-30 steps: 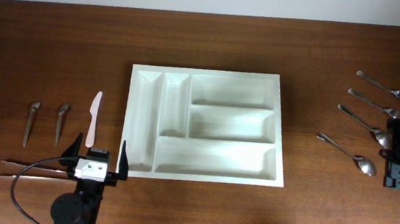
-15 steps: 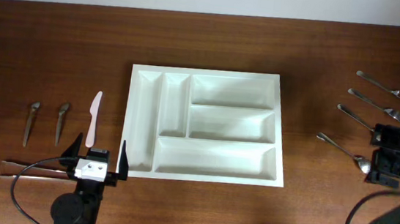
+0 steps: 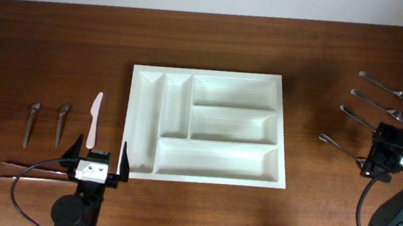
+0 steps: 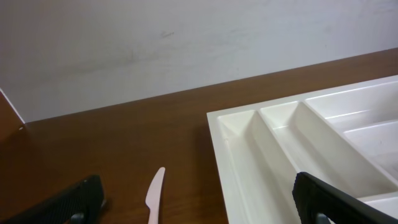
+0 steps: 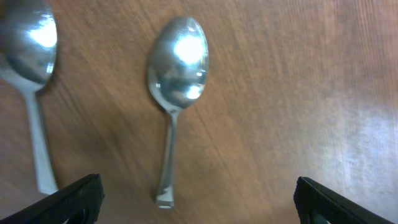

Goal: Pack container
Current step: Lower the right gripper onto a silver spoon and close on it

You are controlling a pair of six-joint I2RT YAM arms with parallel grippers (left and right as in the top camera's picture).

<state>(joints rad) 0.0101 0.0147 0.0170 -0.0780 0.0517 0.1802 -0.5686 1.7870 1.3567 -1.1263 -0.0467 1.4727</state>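
The white compartment tray (image 3: 283, 128) lies at the table's middle and shows in the left wrist view (image 4: 231, 149). My left gripper (image 3: 99, 161) is open and empty, just left of the tray's front corner, in front of a pale plastic knife (image 3: 94, 120), also in the left wrist view (image 4: 153, 196). My right gripper (image 3: 373, 164) is open above the nearest metal spoon (image 3: 332, 143), whose bowl it hides from overhead. The right wrist view shows that spoon (image 5: 177, 81) between the open fingers (image 5: 199, 208), untouched, and a second spoon (image 5: 28, 56) to its left.
Two small dark-handled utensils (image 3: 31, 122) (image 3: 61, 122) and a pair of chopsticks (image 3: 29, 170) lie at the left. Two forks (image 3: 386, 87) (image 3: 377, 103) and another spoon (image 3: 360, 119) lie at the far right. A pale wall stands behind the table.
My right gripper has moved left and down, over the nearest spoon. The left arm has not moved.
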